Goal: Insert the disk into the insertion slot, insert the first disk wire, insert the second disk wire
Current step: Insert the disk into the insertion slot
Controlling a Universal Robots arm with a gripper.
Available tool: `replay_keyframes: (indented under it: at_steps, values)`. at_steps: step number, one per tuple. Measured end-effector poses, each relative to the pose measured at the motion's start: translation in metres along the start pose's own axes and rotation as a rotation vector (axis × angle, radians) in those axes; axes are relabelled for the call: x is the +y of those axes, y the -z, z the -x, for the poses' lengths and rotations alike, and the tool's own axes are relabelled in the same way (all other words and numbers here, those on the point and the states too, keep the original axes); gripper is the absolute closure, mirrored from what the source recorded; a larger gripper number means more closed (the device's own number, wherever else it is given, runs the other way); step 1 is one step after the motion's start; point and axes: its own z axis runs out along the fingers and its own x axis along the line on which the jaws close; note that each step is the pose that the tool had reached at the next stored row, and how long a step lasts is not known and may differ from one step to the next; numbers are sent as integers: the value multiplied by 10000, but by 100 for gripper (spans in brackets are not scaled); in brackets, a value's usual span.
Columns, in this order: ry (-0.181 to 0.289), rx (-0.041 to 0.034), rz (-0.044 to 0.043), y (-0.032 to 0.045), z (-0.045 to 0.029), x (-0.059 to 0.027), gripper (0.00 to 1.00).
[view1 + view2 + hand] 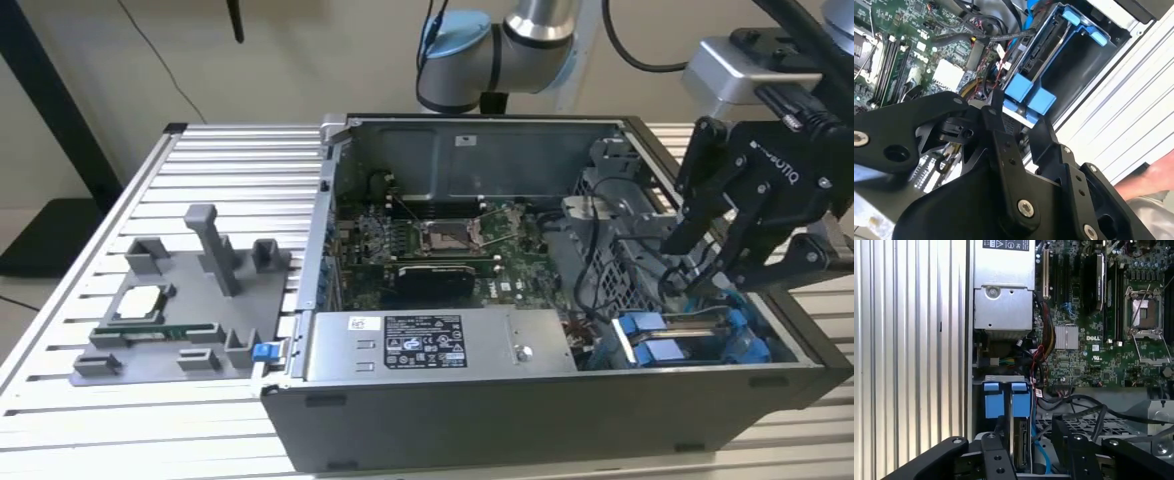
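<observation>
The claw (707, 262) stood open over the insertion slot (694, 340) in the computer case (534, 420). Its fingers (998, 455) straddled the disk (1020, 440), seated on edge in the slot

Disk (1019, 440) in insertion slot (697, 340), beside power-supply box (441, 345), inside the case (534, 425).
</observation>
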Motion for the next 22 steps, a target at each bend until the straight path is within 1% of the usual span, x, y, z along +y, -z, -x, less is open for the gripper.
replay_keyframes:
  at_steps: [2,3,4,5,6,7,8,10,14,17,19,20,22]
  values:
    - [1,-13,-3,25,2,1,0]
    - [5,-32,-31,30,4,2,0]
    - [14,-66,-104,30,8,2,0]
    - [29,-125,-218,30,12,2,0]
    - [45,-183,-359,30,18,4,0]
    - [61,-228,-494,29,26,7,0]
    - [74,-261,-604,28,35,11,0]
    - [93,-305,-774,22,62,21,0]
    - [122,-327,-1049,1,166,43,0]
    - [140,-331,-1217,-19,245,57,0]
    - [150,-330,-1311,-28,273,62,0]
    - [154,-331,-1342,-30,280,64,0]
    - [155,-331,-1346,-30,279,64,0]
